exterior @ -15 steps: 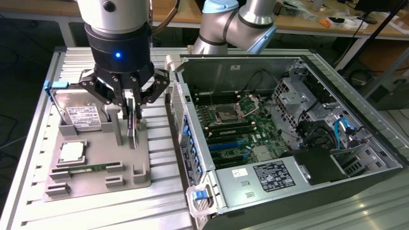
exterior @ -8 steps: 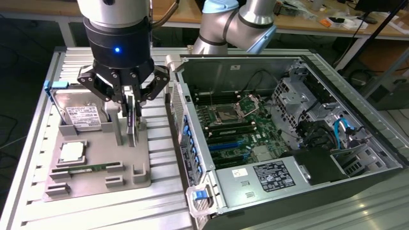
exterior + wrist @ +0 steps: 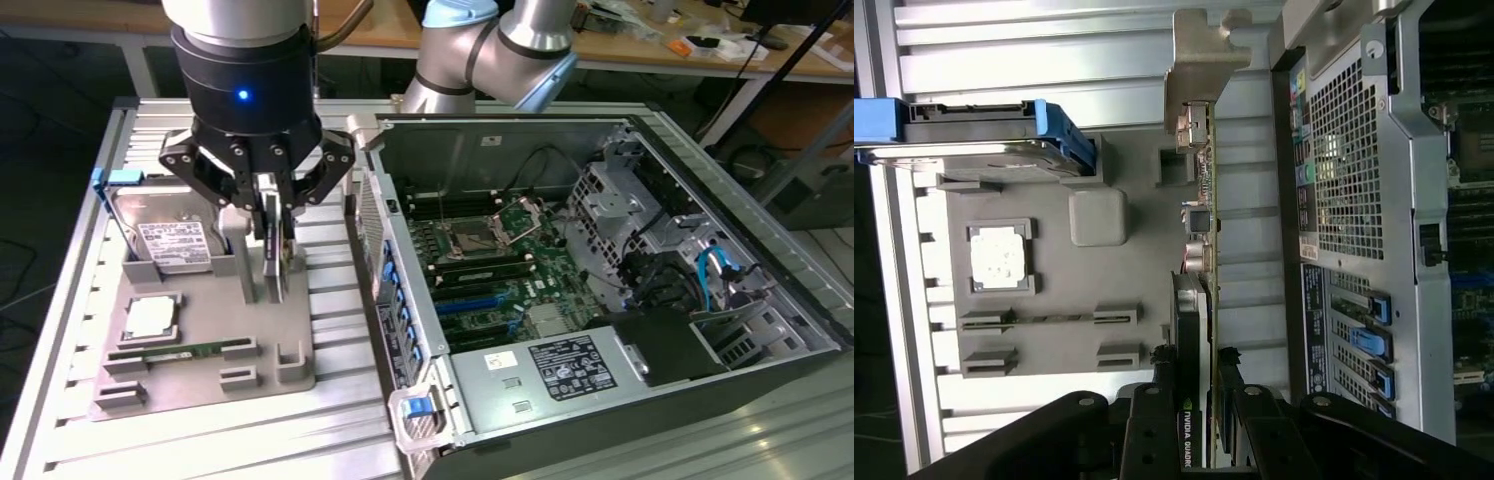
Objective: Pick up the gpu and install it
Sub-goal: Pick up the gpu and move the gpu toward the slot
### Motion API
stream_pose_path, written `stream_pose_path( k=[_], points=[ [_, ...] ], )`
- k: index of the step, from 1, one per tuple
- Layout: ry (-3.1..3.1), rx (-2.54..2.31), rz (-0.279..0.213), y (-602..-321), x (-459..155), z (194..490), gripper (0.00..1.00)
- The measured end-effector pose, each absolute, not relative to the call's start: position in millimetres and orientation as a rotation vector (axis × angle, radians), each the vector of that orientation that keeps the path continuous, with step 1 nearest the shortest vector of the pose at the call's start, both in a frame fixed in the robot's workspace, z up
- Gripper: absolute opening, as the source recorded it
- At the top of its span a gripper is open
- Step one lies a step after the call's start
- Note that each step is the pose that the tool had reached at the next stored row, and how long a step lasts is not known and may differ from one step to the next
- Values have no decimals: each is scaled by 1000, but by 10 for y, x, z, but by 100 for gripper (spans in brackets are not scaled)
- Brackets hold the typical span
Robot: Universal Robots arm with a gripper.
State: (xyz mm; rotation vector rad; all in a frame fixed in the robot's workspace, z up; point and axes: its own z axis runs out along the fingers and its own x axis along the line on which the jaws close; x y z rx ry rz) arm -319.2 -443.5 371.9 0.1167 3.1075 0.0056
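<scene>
Gripper closed on the gpu above the parts tray

The gripper [image 3: 271,214] [image 3: 1194,378], jaws about half-closed, clamps the gpu [image 3: 276,262] [image 3: 1200,235] from both sides. The card stands upright on edge over the grey tray [image 3: 200,372], just beside the hard drive [image 3: 167,236], on the worktop [image 3: 334,432] next to the open computer case [image 3: 470,150].

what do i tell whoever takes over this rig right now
Gripper: shut on the thin flat dark gpu card with a silvery metal edge, held standing on edge.
Where: the card is over the grey holder tray, beside the open metal computer case. Whether it has cleared the tray cannot be told.
Done: card grasped.
Left: card not yet in the case.
</scene>
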Motion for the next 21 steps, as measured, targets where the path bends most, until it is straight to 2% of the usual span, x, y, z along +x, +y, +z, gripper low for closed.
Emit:
stream_pose_path(
  k=[21],
  points=[
    [3112,117,5,-4438,-3192,3805,27]
  ],
)
